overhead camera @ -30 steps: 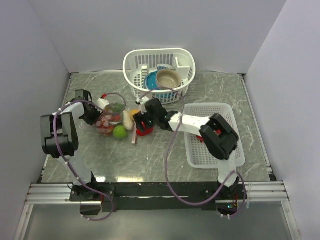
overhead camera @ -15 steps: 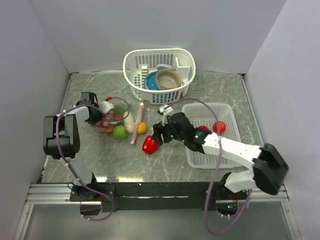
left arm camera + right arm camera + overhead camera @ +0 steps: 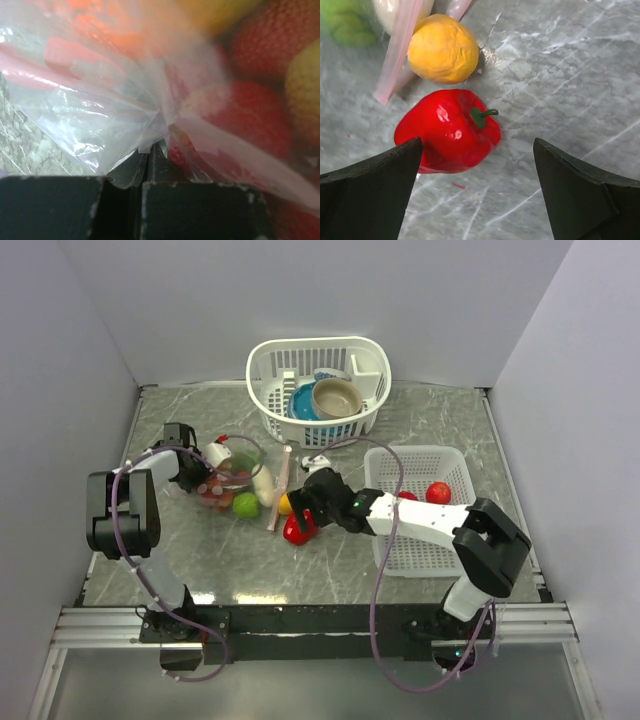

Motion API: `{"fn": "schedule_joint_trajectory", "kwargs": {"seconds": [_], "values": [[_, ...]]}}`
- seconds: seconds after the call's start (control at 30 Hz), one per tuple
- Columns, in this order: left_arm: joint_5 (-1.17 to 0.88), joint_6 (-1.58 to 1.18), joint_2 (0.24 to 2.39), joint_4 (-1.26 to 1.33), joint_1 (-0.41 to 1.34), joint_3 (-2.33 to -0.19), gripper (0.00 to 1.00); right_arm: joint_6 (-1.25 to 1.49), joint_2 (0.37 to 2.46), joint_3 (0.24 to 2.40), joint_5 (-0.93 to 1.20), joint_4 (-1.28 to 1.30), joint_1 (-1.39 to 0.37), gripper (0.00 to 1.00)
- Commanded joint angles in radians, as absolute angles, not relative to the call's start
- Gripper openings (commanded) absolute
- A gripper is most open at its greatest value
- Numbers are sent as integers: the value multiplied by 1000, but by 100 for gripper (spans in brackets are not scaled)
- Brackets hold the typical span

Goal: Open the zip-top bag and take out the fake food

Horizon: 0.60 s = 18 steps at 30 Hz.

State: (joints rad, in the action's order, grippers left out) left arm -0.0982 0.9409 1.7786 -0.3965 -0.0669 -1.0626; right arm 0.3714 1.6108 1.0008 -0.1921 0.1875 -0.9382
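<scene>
Left jaws are pinched shut on a fold of the clear bag (image 3: 100, 125). Right jaws are spread wide above a red pepper (image 3: 447, 131) lying on the worktop (image 3: 560, 75), with an orange fruit (image 3: 443, 48) just beside it.

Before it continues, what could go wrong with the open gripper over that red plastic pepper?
The glossy red plastic pepper sits off-centre under the open right gripper, so it may squirt or roll away on closing. The pink zip strip of the clear zip-top bag lies close by; a finger could snag it. The left gripper pinches only a thin fold, which might slip.
</scene>
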Motion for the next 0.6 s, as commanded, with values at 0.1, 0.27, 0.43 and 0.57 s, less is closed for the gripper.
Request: {"fn": "schedule_joint_trajectory", "kwargs": {"seconds": [0.1,0.27,0.43,0.57], "values": [[-149,951,1753,-457,-57,-1019,2,644,1657,1057,-364,206,-1022,100],[-147,957,1743,-451,-57,-996,2,730,1710,1107,-423,253,-1048,100],[-152,966,1738,-445,-57,-974,2,821,1795,1158,-479,328,-1049,100],[-153,971,1733,-446,-57,-966,2,830,1831,1161,-430,291,-1049,100]]}}
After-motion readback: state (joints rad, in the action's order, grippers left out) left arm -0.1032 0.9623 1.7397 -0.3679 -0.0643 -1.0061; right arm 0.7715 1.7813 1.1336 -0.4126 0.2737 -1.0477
